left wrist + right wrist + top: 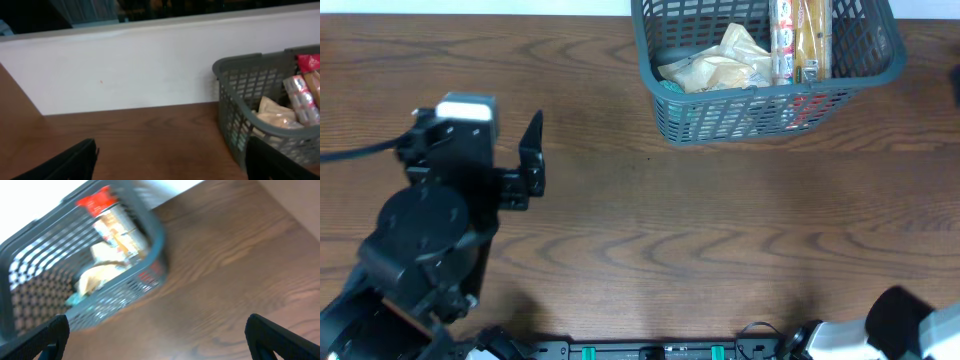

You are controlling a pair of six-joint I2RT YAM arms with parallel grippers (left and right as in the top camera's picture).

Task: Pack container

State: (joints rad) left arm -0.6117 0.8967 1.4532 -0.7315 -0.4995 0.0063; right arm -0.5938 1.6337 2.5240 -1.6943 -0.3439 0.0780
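Grey-blue container [750, 115], packets [730, 62] inside, at the table's [720, 230] far edge.
Left gripper [171, 150] and right gripper [157, 320] both stand spread apart.

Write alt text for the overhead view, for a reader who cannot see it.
A dark grey-blue slotted basket at the far edge of the table holds a crumpled beige packet and long snack packets. The left tool, empty, hangs over the wood to its left.
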